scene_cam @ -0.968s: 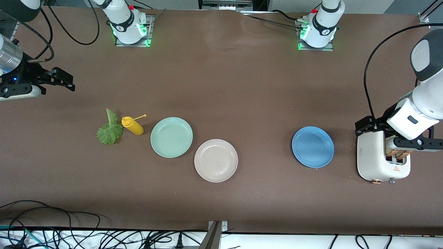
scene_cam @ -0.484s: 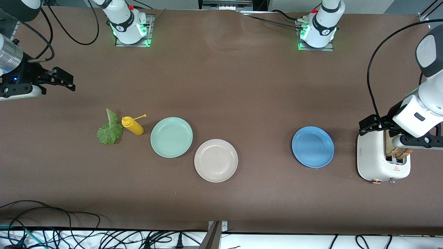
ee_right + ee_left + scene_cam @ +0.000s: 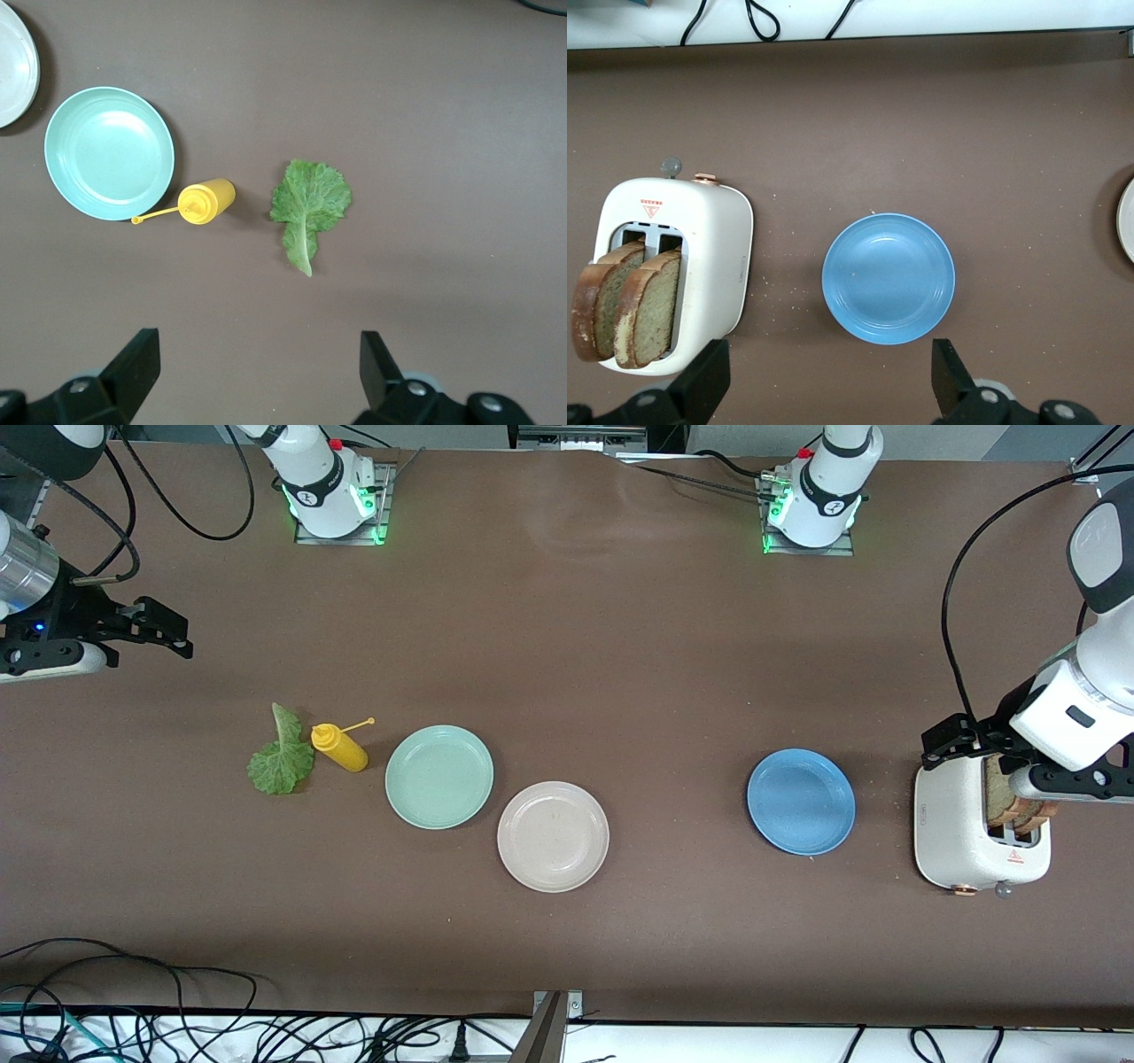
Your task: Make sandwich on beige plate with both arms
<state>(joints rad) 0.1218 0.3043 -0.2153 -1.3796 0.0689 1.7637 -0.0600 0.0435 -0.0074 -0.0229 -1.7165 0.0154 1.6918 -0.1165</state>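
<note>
While the beige plate point(image 3: 553, 836) lies bare mid-counter, nearest the camera, the first bread fetch is in hand: the left gripper point(image 3: 1010, 766), fingers released, hangs high to the side of the toaster's point(image 3: 966, 833) bread slices point(image 3: 629, 303) and must descend. Farther off, the right gripper point(image 3: 146, 631) waits, fingers released, empty.

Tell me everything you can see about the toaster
The toaster is a white, rounded two-slot box that looks like glossy plastic, with a small red warning mark on top and two small knobs on one end. It stands upright on the brown table at the left arm's end, beside the blue plate. Two brown-crusted bread slices stick up from its slots.
</note>
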